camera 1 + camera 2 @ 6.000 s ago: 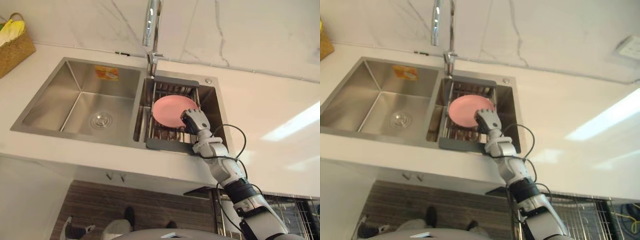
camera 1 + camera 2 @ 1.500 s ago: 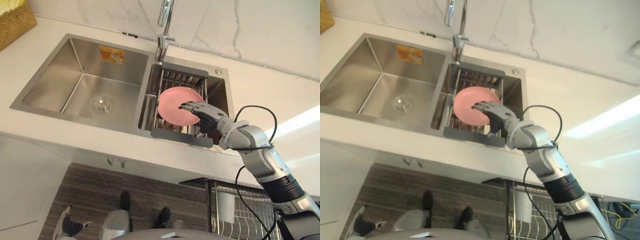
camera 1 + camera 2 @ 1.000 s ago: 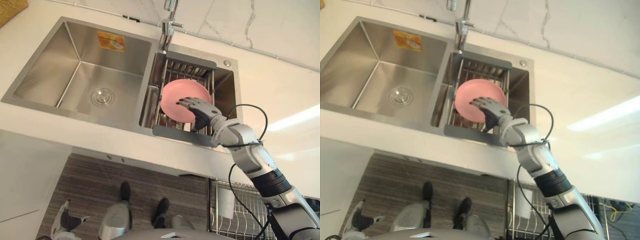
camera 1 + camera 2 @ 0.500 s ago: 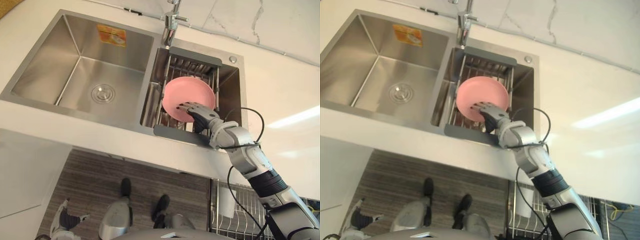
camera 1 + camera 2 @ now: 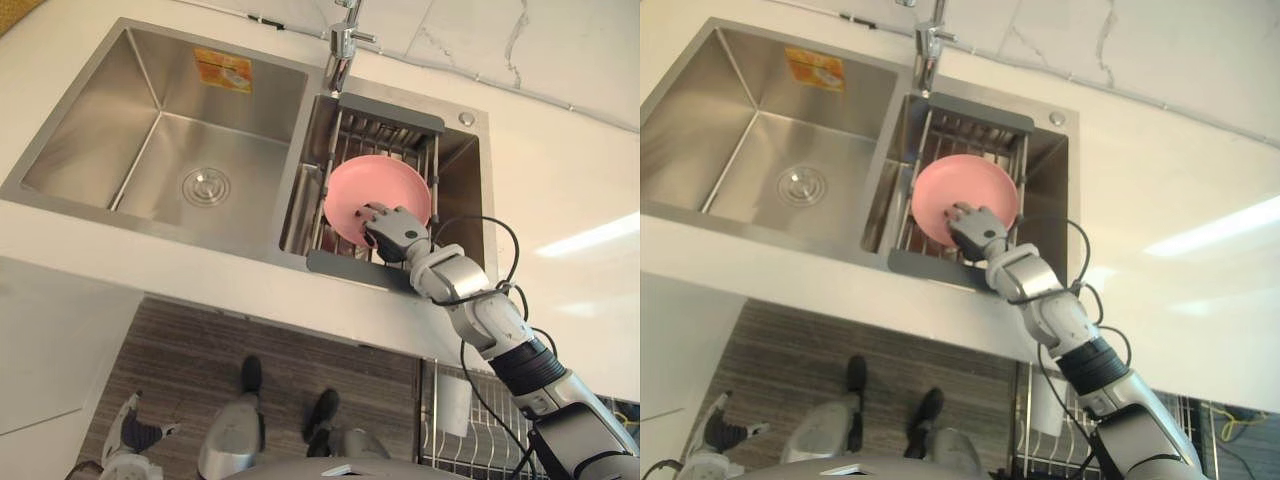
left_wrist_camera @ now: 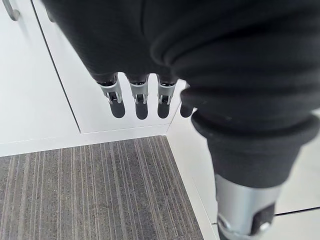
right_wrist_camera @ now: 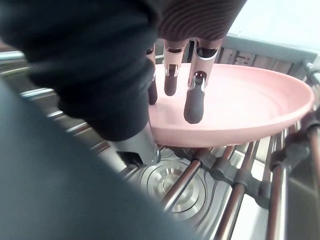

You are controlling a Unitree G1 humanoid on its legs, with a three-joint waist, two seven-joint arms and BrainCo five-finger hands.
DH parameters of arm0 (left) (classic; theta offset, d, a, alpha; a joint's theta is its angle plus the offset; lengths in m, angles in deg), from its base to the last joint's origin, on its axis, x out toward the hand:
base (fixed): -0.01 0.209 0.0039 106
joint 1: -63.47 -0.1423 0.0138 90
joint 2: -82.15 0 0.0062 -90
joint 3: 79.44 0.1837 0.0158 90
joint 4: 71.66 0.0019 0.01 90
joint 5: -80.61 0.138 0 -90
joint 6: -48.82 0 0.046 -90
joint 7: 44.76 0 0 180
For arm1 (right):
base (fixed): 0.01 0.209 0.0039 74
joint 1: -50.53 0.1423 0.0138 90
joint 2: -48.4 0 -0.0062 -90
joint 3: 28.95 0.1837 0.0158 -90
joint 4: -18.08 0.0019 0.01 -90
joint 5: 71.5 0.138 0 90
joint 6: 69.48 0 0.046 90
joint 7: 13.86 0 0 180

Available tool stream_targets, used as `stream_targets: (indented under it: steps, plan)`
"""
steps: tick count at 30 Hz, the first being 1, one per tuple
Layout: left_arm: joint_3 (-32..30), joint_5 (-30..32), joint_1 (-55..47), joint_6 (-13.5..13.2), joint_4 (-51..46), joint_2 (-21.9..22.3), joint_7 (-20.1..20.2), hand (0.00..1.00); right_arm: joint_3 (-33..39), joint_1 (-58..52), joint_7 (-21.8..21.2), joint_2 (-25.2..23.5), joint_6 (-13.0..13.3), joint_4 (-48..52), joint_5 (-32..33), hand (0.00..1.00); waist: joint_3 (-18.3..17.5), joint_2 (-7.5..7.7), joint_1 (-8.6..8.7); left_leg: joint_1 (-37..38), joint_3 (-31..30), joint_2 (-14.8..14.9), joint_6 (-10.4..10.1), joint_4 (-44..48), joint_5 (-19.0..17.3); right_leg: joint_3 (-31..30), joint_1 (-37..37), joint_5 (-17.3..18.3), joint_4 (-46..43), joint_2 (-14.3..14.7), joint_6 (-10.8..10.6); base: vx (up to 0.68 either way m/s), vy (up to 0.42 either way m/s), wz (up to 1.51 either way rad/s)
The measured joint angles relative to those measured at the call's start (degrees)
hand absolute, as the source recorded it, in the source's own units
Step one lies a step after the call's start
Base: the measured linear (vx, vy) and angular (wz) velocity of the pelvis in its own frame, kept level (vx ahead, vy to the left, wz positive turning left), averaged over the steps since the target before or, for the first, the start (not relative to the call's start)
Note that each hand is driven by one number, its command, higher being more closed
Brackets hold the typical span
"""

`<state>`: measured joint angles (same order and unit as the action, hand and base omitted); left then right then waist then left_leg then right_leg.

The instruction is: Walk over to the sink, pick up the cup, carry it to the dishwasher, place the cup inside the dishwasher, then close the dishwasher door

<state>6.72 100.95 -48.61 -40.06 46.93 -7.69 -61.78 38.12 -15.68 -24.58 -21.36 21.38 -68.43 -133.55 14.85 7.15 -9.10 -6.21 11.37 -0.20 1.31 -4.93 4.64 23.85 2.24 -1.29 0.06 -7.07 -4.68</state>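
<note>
The right robot hand (image 5: 392,230) reaches into the smaller basin of a steel sink (image 5: 150,110) and is closing around the near rim of a pink plate (image 5: 385,180), its fingers (image 7: 194,107) bent over the top and its thumb (image 7: 142,150) underneath. The plate rests tilted on a wire rack (image 5: 388,128) just beyond and below that hand. The left robot hand (image 6: 141,97) hangs with fingers straight and slightly spread, beside a white cupboard (image 6: 30,75).

Right hand (image 5: 391,229) on pink plate (image 5: 374,186)
</note>
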Motion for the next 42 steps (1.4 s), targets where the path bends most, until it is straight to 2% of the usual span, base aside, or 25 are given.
stream_targets:
  steps: [3,9,12,16,17,18,20,22,24,27,32,34,37,42]
  plan:
    - [0.05,0.01,0.05,0.0,0.0,0.0,-0.1,0.0,-0.02,0.01,5.01,0.19,-0.34,-0.3,-3.48,1.0,0.0,0.0,0.04,-0.1,0.0,0.03,-0.06,0.0,-0.04,0.0,0.0,-0.01,0.23,0.09,0.01,0.0,0.0,0.0]
    - [0.17,0.08,0.22,-0.26,0.0,-0.05,-1.76,0.0,-0.07,3.25,14.86,0.24,-4.64,-5.52,-5.0,1.0,0.06,-0.1,-0.02,-0.67,-0.34,0.13,-0.08,0.0,0.11,0.34,0.16,-0.1,0.77,0.38,0.14,0.0,0.0,0.02]
    - [0.19,0.09,0.22,-0.31,-0.12,-0.06,-2.57,0.0,0.75,5.4,19.57,0.24,-6.19,-7.31,-0.77,1.0,0.17,-0.26,-0.2,-0.82,-0.39,0.09,0.29,0.32,0.52,0.52,0.23,-0.11,0.81,0.38,0.16,0.03,0.006,0.04]
    - [0.19,0.15,0.21,-0.45,-0.73,-0.06,-3.24,0.0,1.95,6.52,24.31,0.41,-6.39,-7.45,5.04,1.0,0.28,-0.43,-0.07,-0.85,-0.52,0.06,0.27,0.33,0.55,0.57,0.23,-0.11,0.82,0.4,0.16,0.01,0.003,0.01]
    - [0.2,0.16,0.25,-1.0,-1.34,-0.02,-3.53,0.0,4.03,6.72,26.92,0.39,-6.43,-7.67,7.01,1.0,0.5,-0.78,-0.02,-0.9,-0.63,0.02,0.3,0.32,0.62,0.62,0.23,-0.11,0.82,0.38,0.16,0.0,0.0,0.0]
    - [0.2,0.17,0.25,-1.28,-1.58,-0.01,-3.59,0.0,5.24,7.2,27.8,0.4,-6.5,-7.78,7.85,1.0,0.65,-1.02,-0.01,-0.92,-0.64,0.01,0.32,0.31,0.67,0.63,0.23,-0.11,0.82,0.36,0.16,-0.04,0.017,0.02]
    - [0.33,0.12,0.22,-1.01,-3.54,0.05,-3.84,0.0,8.96,10.79,30.28,0.54,-8.04,-7.9,10.47,1.0,1.34,-2.11,0.11,-0.9,-0.49,-0.01,0.28,0.28,0.7,0.65,0.23,-0.19,0.81,0.34,0.27,-0.04,0.02,0.02]
    - [0.3,0.1,0.25,0.69,-8.18,0.54,-2.87,0.0,12.85,11.52,31.03,0.56,-8.68,-6.01,11.7,1.0,1.69,-2.83,-0.06,-0.88,-0.54,-0.06,0.27,0.29,0.82,0.85,0.13,-0.23,0.8,0.31,0.23,-0.01,0.005,0.05]
    - [-0.18,0.09,0.78,2.59,-11.84,0.59,0.29,0.0,15.56,11.68,31.18,0.57,-8.33,-3.28,12.69,1.0,1.61,-3.22,0.08,-0.85,-0.56,-0.12,0.48,0.31,0.99,0.91,0.09,-0.24,0.8,0.24,0.22,0.0,0.0,0.02]
    - [-0.6,-0.03,3.74,4.96,-12.69,0.08,5.19,0.0,16.93,13.01,31.0,0.6,-6.75,-2.15,14.56,1.0,1.55,-3.38,1.38,-0.73,-0.31,-0.2,0.51,0.33,1.1,0.64,0.09,-0.3,0.8,0.14,0.16,0.01,0.007,-0.03]
    - [-0.68,-1.9,7.98,5.09,-11.12,-2.02,9.17,0.0,16.88,13.06,30.06,0.64,-3.37,-2.19,19.75,1.0,1.45,-3.65,2.39,-0.67,1.25,-0.06,0.5,0.36,1.1,-0.84,0.79,-0.66,0.82,0.18,0.29,0.01,0.01,-0.15]
    - [-0.74,-2.35,9.2,5.0,-9.24,-2.33,10.27,0.0,16.91,13.05,28.53,1.06,-1.92,-2.27,22.44,1.0,1.19,-4.44,3.2,-0.54,1.55,-0.07,0.5,0.36,1.1,-1.23,0.84,-0.88,0.87,0.16,0.32,0.0,0.018,-0.11]
    - [-0.84,-2.8,10.48,5.02,-7.33,-2.34,11.23,0.0,16.87,13.03,25.73,2.22,0.77,-2.31,23.87,1.0,0.7,-5.32,3.42,-0.22,1.94,0.06,0.49,0.36,1.09,-1.51,0.74,-1.0,0.87,0.23,0.41,-0.01,0.012,-0.09]
    - [-2.82,-2.83,12.11,5.18,-4.45,-2.41,12.39,0.0,16.85,13.01,24.74,2.74,4.19,-2.51,23.93,1.0,0.02,-6.48,3.91,0.75,2.59,0.45,0.3,0.31,1.01,-2.02,0.06,-1.16,0.9,0.52,0.65,-0.03,0.005,-0.08]
